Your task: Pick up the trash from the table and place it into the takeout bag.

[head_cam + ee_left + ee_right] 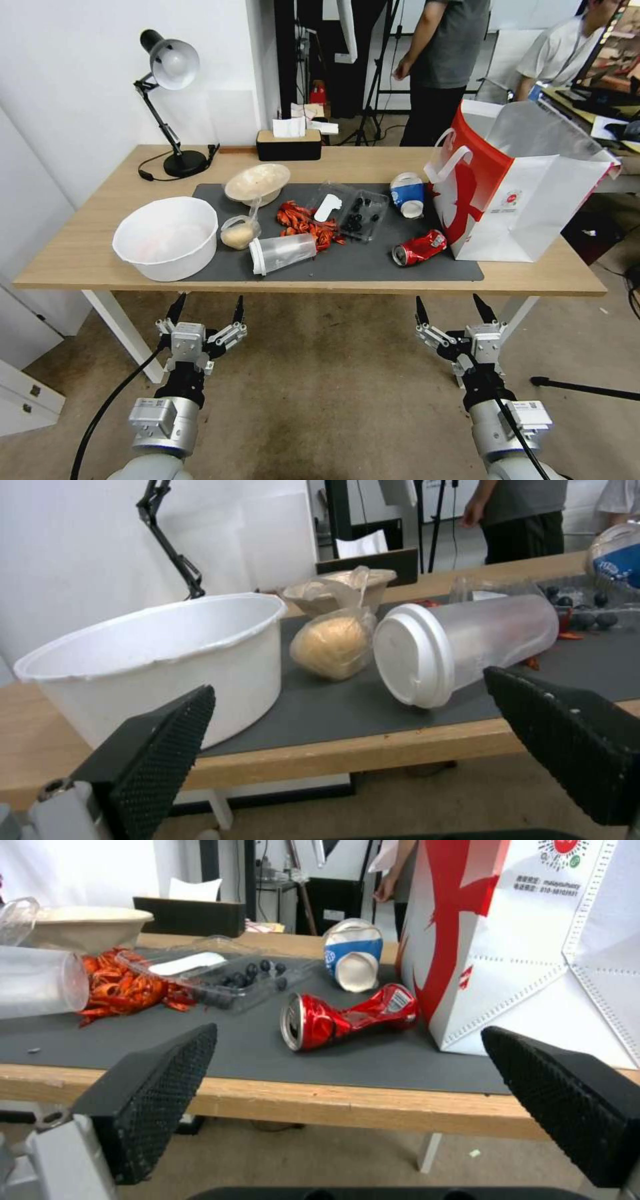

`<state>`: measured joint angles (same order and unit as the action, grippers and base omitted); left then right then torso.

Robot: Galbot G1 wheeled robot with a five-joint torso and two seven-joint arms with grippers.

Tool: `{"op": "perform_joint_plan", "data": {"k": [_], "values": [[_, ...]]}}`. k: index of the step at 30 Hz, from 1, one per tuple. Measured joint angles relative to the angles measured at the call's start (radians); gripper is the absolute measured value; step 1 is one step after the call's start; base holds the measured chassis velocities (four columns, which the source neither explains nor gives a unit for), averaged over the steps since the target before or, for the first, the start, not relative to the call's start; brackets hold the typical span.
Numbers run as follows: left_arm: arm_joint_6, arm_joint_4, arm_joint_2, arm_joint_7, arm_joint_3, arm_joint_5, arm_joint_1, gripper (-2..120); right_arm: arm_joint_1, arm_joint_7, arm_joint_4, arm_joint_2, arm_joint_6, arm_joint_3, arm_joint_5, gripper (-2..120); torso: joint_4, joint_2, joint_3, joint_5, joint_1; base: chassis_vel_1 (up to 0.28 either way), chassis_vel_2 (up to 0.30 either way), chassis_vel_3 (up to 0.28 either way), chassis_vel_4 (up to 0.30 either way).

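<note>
Trash lies on the grey mat of the table (93, 253): a crushed red can (419, 247) (347, 1015), a blue-and-white paper cup (407, 194) (353, 960) on its side, a clear tumbler (283, 253) (460, 642) on its side, a small tub of beige food (239, 233) (331, 646), a shallow beige bowl (257, 183), red shell scraps (305, 223) and a clear tray of dark berries (357, 212). The takeout bag (517, 187) (527, 940) stands open at the mat's right end. My left gripper (206, 311) (347, 750) and right gripper (452, 308) (347, 1105) hang open in front of the table's front edge, empty.
A big white plastic bowl (167, 237) (153, 655) sits at the mat's left end. A black desk lamp (170, 107) and a tissue box (289, 143) stand at the back. Two people are behind the table. Bare floor lies under my arms.
</note>
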<state>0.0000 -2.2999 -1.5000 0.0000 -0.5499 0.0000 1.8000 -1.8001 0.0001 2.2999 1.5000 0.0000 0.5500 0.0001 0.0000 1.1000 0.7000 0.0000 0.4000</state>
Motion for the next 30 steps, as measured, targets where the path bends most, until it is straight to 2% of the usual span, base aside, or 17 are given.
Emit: {"op": "perform_joint_plan", "data": {"k": [23, 27, 29, 30], "values": [[0.000, 0.000, 0.000, 0.000, 0.000, 0.000, 0.000, 100, 0.001, 0.000, 0.000, -0.001, -0.001, 0.000, 0.001, 100, -0.0001, 0.000, 0.000, 0.0000, 0.000, 0.000, 0.000, 0.000, 0.000], [0.008, 0.008, 0.026, -0.040, 0.009, -0.024, -0.027, 100, 0.036, 0.005, -0.004, -0.042, -0.032, -0.013, 0.037, 100, -0.0001, 0.000, 0.000, -0.0001, 0.000, 0.000, 0.000, 0.000, 0.000], [0.034, 0.035, 0.094, -0.144, 0.035, -0.088, -0.094, 100, 0.136, 0.022, -0.021, -0.153, -0.125, -0.048, 0.143, 100, 0.0001, 0.000, 0.000, 0.0000, 0.000, 0.000, 0.000, 0.000, 0.000], [0.034, 0.035, 0.094, -0.144, 0.035, -0.088, -0.094, 100, 0.136, 0.022, -0.021, -0.153, -0.125, -0.048, 0.143, 100, 0.0001, 0.000, 0.000, 0.0000, 0.000, 0.000, 0.000, 0.000, 0.000]]}}
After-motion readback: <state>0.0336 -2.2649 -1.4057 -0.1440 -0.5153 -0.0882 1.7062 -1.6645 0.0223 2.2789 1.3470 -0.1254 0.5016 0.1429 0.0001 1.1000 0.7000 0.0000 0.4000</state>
